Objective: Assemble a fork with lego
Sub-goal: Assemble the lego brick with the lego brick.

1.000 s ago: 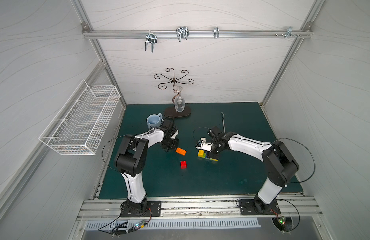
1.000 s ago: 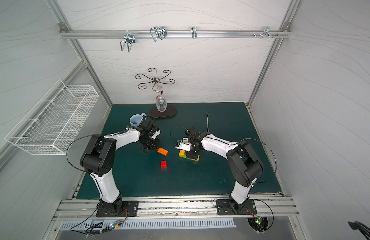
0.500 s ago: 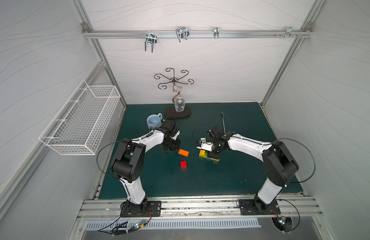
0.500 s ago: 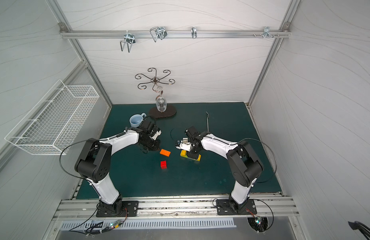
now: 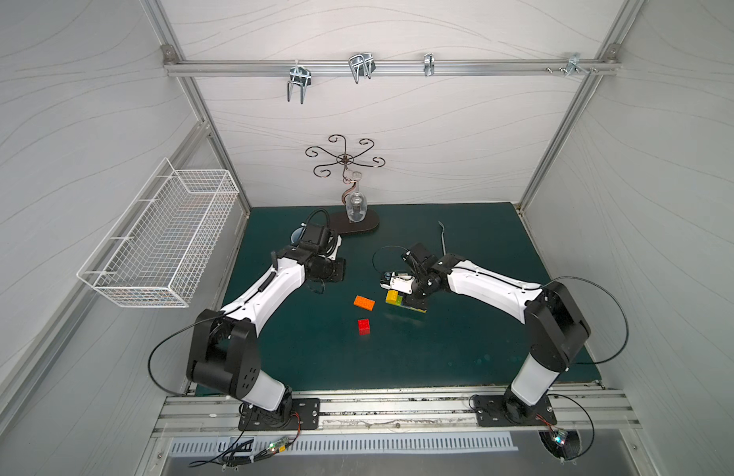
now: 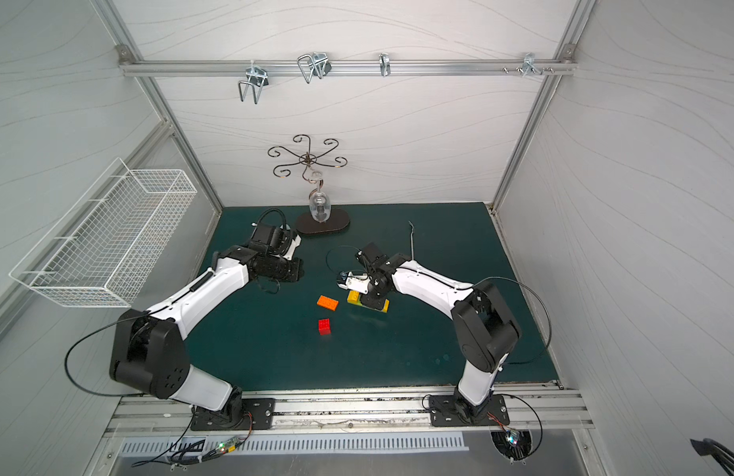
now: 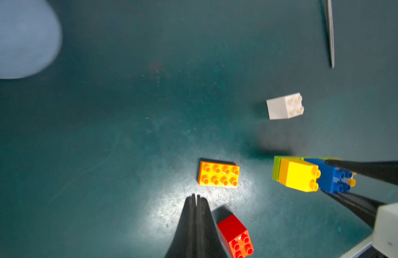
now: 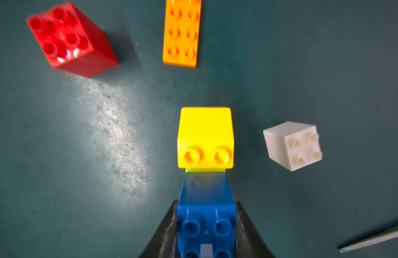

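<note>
**Desk:** How far along is the fork?

**Me:** Part-built. My right claw [image 8: 206, 214] is pinching the blue brick [image 8: 206, 201] of the half-made fork [image 5: 394, 297]. A yellow brick [image 8: 204, 127] sits just past its tips, with lime green [image 7: 276, 167] underneath.

**Desk:** What's left?

**Me:** By my reckoning, three lego pieces lie loose. The orange brick [image 7: 218, 173] is just ahead of my left claw [image 7: 196, 198] and the red brick [image 7: 236, 234] is beside its tips. The white brick [image 7: 284, 106] is off to one side of the right claw. The left claw is pressed together, holding nothing.

**Desk:** Anything unclear?

**Me:** The second yellow prong is mostly behind the blue one, so I see only a stud. I can't tell how many green pieces there are, or whether the assembly touches the mat. In both top views the wrists hide the claw tips.
</note>
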Available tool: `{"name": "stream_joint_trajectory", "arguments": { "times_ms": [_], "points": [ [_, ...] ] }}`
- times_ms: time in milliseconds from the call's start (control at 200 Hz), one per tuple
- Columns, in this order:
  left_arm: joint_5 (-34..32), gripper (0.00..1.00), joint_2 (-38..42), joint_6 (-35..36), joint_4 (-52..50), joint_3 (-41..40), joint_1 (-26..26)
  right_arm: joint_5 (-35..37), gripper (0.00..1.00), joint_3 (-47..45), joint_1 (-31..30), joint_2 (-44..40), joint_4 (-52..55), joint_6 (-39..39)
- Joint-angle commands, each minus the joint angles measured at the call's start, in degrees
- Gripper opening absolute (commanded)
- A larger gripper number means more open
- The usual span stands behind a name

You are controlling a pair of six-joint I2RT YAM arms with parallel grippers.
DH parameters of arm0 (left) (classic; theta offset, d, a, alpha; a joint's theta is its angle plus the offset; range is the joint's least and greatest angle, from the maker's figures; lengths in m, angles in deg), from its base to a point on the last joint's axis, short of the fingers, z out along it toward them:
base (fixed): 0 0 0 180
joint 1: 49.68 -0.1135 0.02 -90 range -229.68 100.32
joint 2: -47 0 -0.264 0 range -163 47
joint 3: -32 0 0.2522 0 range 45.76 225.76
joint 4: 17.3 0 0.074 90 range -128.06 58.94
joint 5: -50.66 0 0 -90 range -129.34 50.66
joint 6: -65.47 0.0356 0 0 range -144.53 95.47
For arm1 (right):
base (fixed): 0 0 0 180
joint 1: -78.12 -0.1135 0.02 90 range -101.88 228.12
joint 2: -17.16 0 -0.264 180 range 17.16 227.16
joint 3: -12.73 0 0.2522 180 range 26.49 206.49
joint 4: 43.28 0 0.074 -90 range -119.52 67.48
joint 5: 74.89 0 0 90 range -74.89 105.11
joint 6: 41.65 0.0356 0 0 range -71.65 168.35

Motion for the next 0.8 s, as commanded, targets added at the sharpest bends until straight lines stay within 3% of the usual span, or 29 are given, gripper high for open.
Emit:
{"name": "stream_joint_trajectory", "arguments": {
  "times_ms": [0,155,445,685,795],
  "points": [
    [-2.2,0.09,3.06,-1.9,-0.27,-1.62,-1.99,-0.15,0.0,3.4,-1.79,0.37,2.75,2.24],
    [-3.79,0.23,6.37,-2.65,-0.47,-4.69,-3.97,0.12,0.0,8.72,-4.05,3.63,4.09,4.5],
    [-7.22,0.75,12.51,-4.27,2.0,-11.01,-6.43,1.47,0.0,18.03,-7.88,10.95,6.98,7.04],
    [-9.43,0.87,16.11,-6.04,3.16,-15.08,-8.7,1.58,0.0,25.3,-9.23,16.93,8.81,9.94],
    [-10.46,1.0,16.95,-7.1,3.6,-16.84,-9.33,1.55,0.0,27.39,-9.77,18.94,9.21,10.55]
  ]
}}
